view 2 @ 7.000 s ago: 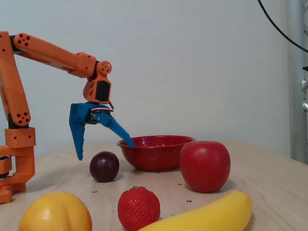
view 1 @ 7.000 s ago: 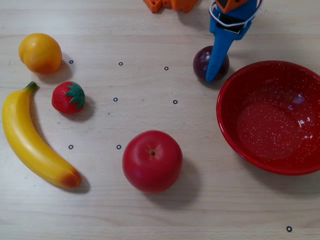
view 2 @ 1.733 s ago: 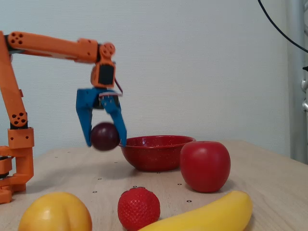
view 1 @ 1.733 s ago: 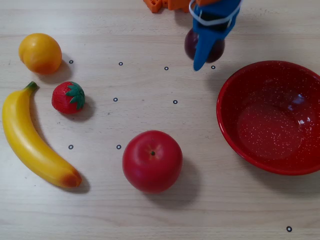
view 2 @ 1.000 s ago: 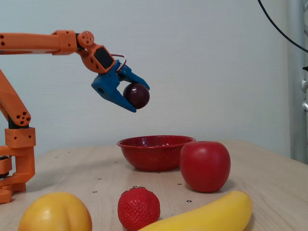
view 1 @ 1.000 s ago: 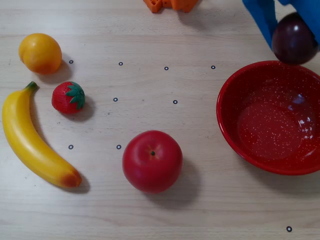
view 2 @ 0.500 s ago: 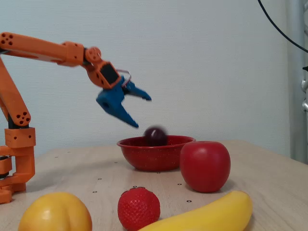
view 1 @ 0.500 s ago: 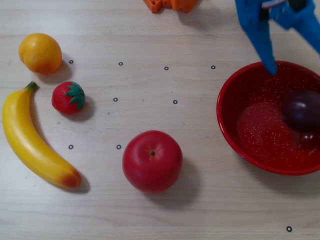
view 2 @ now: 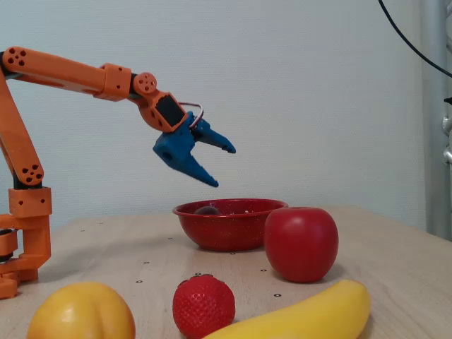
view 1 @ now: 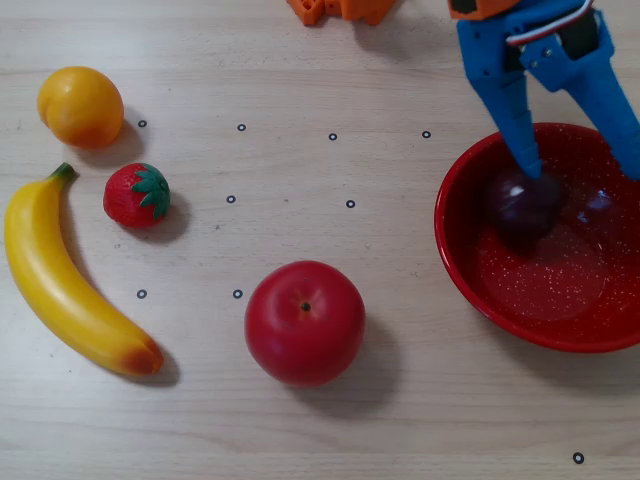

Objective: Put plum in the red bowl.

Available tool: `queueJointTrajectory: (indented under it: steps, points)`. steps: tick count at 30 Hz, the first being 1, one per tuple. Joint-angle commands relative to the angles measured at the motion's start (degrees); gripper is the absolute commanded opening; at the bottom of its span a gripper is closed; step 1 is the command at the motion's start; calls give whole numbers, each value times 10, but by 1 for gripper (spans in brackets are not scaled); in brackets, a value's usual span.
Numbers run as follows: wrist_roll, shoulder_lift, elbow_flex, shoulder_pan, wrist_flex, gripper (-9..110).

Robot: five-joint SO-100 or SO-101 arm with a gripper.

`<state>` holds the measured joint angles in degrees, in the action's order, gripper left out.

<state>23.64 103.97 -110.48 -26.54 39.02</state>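
At the bottom of the fixed view, nearest to the camera, you see the orange (view 2: 81, 311), the strawberry (view 2: 204, 306) and the banana (view 2: 296, 313), and a little farther, right of centre, the big red apple (view 2: 301, 243); none of them belongs to your task. Behind the apple stands the red bowl (view 2: 229, 223), and only the top of the plum (view 2: 207, 210) shows over its rim. In the overhead view the plum (view 1: 523, 206) lies inside the red bowl (view 1: 470, 290), in the upper left part of its floor, a little blurred, so I judge it may not be at rest yet. The gripper (view 2: 223, 167) hangs above the bowl in the middle of the fixed view with its two blue fingers spread apart and nothing between them; in the overhead view the gripper (view 1: 585, 168) comes in from the upper right of the frame. The plum looks small, round, glossy and hard, so I think it is light and stiff but slippery, and it rolls easily on the smooth curved floor of the bowl. If you need to take it again, close the fingers across its widest middle, from two opposite sides; a grip too high or too low probably squeezes it out. The bowl seems rigid and stable, and the task looks done.
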Motion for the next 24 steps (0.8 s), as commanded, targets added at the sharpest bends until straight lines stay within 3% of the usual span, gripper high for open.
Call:
queueJointTrajectory:
  steps: [1,5,15,24]
  points:
    - [-21,49,60,5,12,17]
    - [-33,78,60,12,30,0]
    - [-92,237,-57,85,77,0]
    - [-117,457,-287,167,89,0]
